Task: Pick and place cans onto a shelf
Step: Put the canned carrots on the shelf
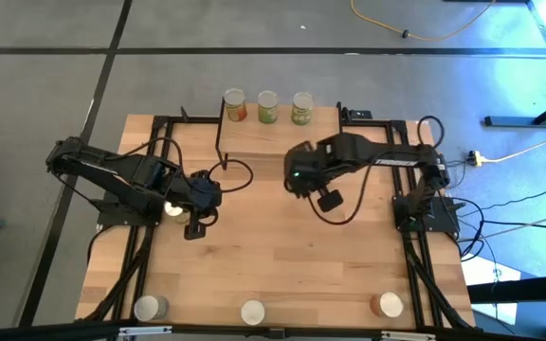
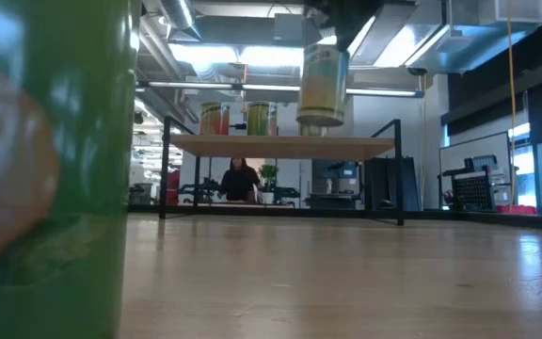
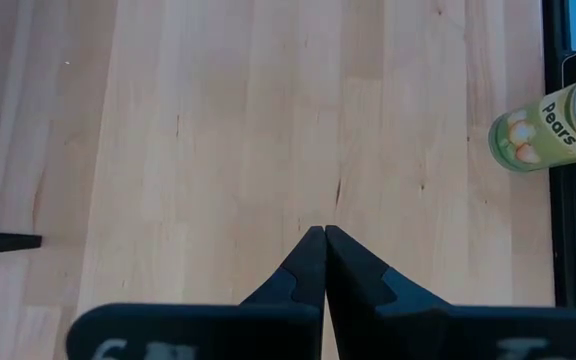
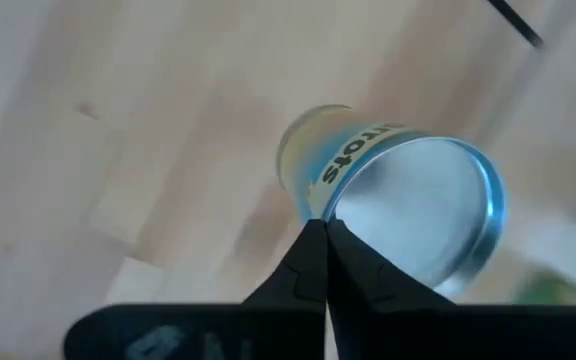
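Wooden tabletop (image 1: 282, 256) below my right gripper (image 4: 318, 228), fingers together, can (image 4: 408, 200) just beyond; left gripper (image 3: 324, 235) closed, empty; shelf (image 1: 263, 142) half hidden.

A huge green can (image 2: 45, 169) fills the low view's left edge, cut off top and bottom, label too blurred to read. The carried can (image 4: 398, 205) smears in the right wrist view, its print only partly legible, and the right gripper (image 1: 301, 175) hides it from above.

The can (image 3: 551, 127) standing upright at the bench (image 3: 268, 120) edge, seen from the left wrist, reads "Pears". The can (image 4: 398, 205) before the right wrist camera shows only the partial letters "rrots".
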